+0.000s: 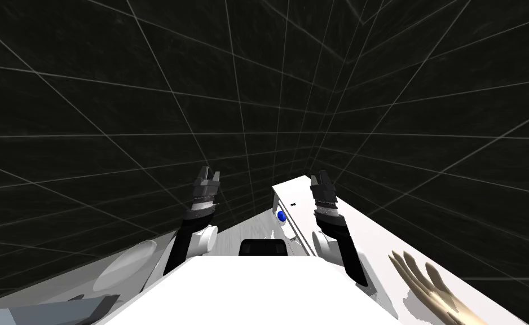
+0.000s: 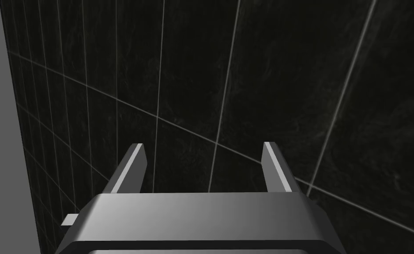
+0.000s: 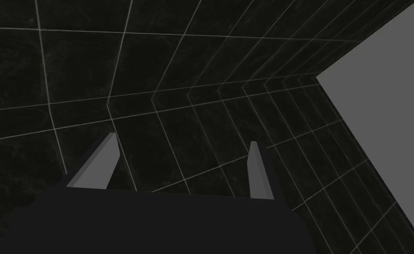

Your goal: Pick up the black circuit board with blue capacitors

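The left gripper (image 1: 208, 179) and right gripper (image 1: 321, 181) are up by the dark tiled wall (image 1: 117, 84). Both are wide open and hold nothing. A black flat thing (image 1: 263, 247) (whether it is the circuit board, I cannot tell) is near, between the arms. A blue dot (image 1: 282, 215) sits just right of it, at the edge of the white box (image 1: 291, 194).

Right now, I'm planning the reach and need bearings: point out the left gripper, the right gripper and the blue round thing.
left gripper (image 1: 210, 172): head view, between its fingertips.
right gripper (image 1: 320, 176): head view, between its fingertips.
blue round thing (image 1: 282, 215): head view, its middle.
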{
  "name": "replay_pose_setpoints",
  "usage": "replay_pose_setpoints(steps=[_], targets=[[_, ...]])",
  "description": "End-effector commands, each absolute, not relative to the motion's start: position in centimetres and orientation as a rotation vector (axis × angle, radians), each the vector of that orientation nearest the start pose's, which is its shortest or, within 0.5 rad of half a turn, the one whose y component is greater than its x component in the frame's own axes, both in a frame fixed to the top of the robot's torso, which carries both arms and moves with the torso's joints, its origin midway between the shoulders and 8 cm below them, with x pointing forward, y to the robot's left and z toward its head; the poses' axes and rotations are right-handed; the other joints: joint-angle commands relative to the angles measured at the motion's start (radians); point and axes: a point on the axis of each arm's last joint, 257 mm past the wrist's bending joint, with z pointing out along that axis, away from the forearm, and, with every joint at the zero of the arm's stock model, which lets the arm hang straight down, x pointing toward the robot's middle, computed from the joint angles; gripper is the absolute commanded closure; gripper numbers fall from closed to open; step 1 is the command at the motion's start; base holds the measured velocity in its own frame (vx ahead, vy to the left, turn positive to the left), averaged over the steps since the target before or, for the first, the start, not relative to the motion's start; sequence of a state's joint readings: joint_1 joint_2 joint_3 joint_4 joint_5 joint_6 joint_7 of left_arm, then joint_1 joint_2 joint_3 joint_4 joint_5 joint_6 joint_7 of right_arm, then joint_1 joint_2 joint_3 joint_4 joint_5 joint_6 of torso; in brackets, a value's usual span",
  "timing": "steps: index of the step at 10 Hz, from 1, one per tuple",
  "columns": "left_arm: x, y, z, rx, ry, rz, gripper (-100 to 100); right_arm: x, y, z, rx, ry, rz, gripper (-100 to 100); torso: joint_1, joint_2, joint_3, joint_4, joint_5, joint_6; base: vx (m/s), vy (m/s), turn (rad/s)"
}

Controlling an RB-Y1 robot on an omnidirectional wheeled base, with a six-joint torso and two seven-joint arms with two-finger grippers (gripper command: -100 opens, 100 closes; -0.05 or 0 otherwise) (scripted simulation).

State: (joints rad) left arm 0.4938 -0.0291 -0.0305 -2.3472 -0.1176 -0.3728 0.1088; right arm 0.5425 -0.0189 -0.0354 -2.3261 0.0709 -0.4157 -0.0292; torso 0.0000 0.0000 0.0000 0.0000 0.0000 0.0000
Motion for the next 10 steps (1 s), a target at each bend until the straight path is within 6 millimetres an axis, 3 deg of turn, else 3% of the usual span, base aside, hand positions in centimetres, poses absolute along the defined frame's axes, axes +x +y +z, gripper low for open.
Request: replay_pose_setpoints(steps=[1, 5, 10], targets=[[35.5, 26.2, 3.1, -0.702, 0.660, -1.340, 0, 35.5, -28.0, 0.0, 0.644, 0.785, 1.180, -100, 0.000, 0.000, 0.000, 0.000, 0.000, 0.000, -0.004, 0.010, 0.087], [35.5, 26.2, 3.1, -0.702, 0.660, -1.340, 0, 37.5, -26.4, -3.8, 0.589, 0.940, 1.091, -100, 0.000, 0.000, 0.000, 0.000, 0.000, 0.000, -0.009, 0.009, 0.075], [35.5, 26.2, 3.1, -0.702, 0.660, -1.340, 0, 40.0, -24.3, -10.8, 0.457, 1.193, 0.915, -100, 0.001, 0.001, 0.000, 0.000, 0.000, 0.000, -0.011, 0.015, 0.108]])
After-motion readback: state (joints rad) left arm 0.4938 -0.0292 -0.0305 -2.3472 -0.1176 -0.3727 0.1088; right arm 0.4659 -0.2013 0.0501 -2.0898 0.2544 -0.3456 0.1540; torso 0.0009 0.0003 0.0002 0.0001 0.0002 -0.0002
